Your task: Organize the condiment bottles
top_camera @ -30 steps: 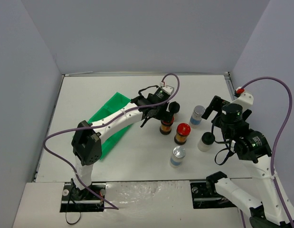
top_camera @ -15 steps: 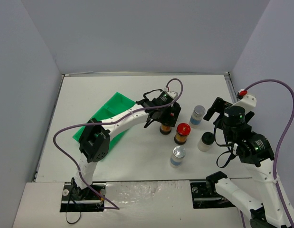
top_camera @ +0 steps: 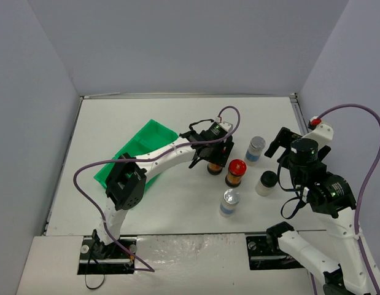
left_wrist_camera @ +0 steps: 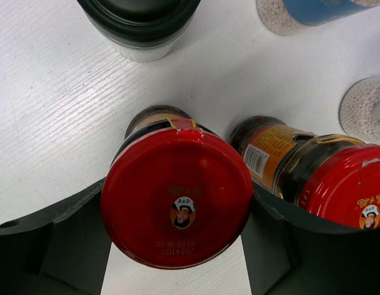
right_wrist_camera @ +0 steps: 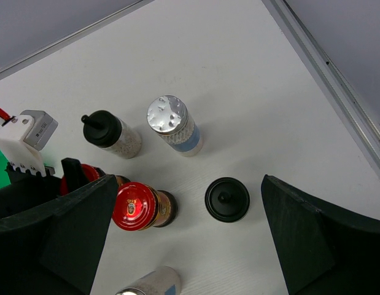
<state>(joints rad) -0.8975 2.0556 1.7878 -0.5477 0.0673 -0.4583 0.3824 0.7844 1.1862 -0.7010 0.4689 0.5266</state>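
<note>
Plainly, the left tool (top_camera: pixel 213 155) sits at a tilt over one red-capped jar (left_wrist_camera: pixel 176 198), its jaws pressed against opposite sides of the cap, so I judge it gripped. The jar stands upright on the bench (top_camera: pixel 177 203), its long axis running vertically, at a slant to the wrist's view.

The other red-capped jar (left_wrist_camera: pixel 340 184) stands just beside it, on the far side of one finger (left_wrist_camera: pixel 269 246), which is wedged between the two and close against the neighbour; whether they touch I cannot tell. A lift therefore wants to go straight up along the jar's axis.

The green tray (top_camera: pixel 154 136) lies to the robot's left of the held jar, beneath the left arm's forearm, so that arm is the nearer one. The right tool (right_wrist_camera: pixel 188 236) hangs wide apart, holding nothing, above the black-capped jar (right_wrist_camera: pixel 227 199).
</note>
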